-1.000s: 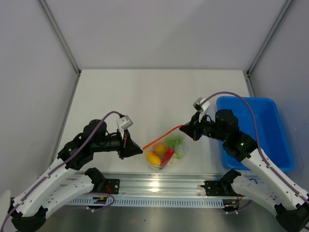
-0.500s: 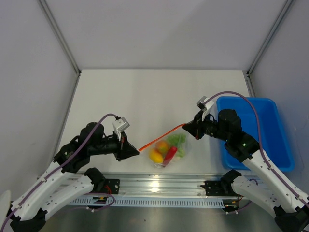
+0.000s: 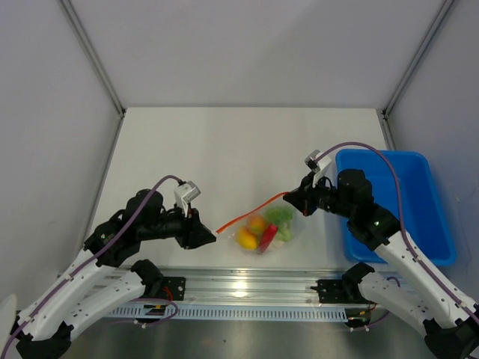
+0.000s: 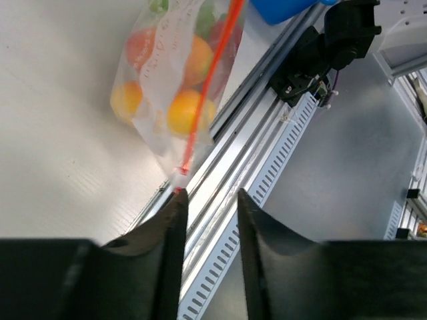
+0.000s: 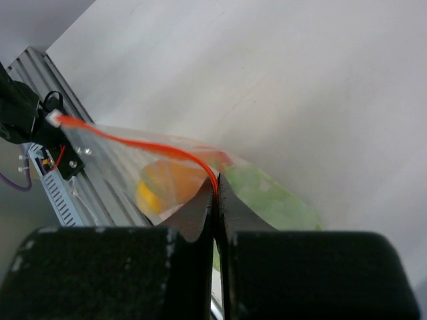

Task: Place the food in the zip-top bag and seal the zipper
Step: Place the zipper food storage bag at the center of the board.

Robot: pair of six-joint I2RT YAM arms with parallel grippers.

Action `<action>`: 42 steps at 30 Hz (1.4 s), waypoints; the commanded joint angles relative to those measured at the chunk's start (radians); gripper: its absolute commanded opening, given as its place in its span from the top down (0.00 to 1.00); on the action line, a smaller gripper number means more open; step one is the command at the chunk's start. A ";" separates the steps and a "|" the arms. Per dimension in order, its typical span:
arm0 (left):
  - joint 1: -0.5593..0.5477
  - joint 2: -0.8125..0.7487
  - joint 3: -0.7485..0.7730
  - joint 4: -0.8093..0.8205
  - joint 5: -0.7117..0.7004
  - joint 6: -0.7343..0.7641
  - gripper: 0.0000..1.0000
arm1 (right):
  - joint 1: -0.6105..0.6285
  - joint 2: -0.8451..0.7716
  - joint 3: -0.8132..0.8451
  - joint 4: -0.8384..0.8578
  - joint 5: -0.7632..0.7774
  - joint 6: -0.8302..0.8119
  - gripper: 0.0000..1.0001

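Right gripper (image 3: 289,199) pinched shut on the thin orange-red zipper strip (image 3: 247,216); left gripper (image 3: 212,237) parted, gripping nothing.

Seen from the right wrist, both black fingers (image 5: 192,223) meet on the strip at one end of the clear crinkly zip-top bag (image 3: 271,232). From there the strip runs across the bag's mouth to its free end, which sits just off one fingertip of the left gripper, outside the gap between its jaws. Inside the bag are the toy food pieces: orange-yellow fruit (image 3: 245,239), red chili pepper (image 3: 267,238) and green bumpy bunch (image 3: 278,215). The bag sits between the two arms, close to the near edge of the white table (image 3: 224,149). A blue plastic bin (image 3: 438,258) stands beside the right arm.
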 commanded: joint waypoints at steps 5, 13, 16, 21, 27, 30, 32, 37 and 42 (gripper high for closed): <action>0.011 0.001 0.042 -0.001 -0.127 -0.078 0.29 | -0.008 0.008 -0.017 0.066 0.005 0.022 1.00; 0.011 -0.027 0.090 0.009 -0.202 -0.033 0.01 | -0.008 0.143 0.017 0.094 0.025 0.058 1.00; 0.011 -0.030 0.087 0.013 -0.182 -0.027 0.01 | -0.009 0.248 0.089 0.085 0.097 0.082 1.00; 0.009 -0.048 0.047 0.062 -0.126 -0.053 0.00 | -0.052 0.474 0.208 0.082 0.147 0.142 1.00; 0.009 -0.094 0.001 0.116 -0.078 -0.110 0.01 | -0.097 0.779 0.404 0.103 0.147 0.205 1.00; 0.009 -0.122 -0.010 0.119 -0.072 -0.127 0.01 | -0.117 0.920 0.486 0.097 0.153 0.226 1.00; 0.009 -0.136 -0.022 0.122 -0.067 -0.139 0.00 | -0.129 0.989 0.579 0.063 0.152 0.240 1.00; 0.009 -0.163 -0.044 0.136 -0.037 -0.158 0.01 | -0.173 1.181 0.716 0.045 0.135 0.315 1.00; 0.009 -0.188 -0.078 0.177 -0.023 -0.190 0.01 | -0.193 1.240 0.677 0.068 0.172 0.358 1.00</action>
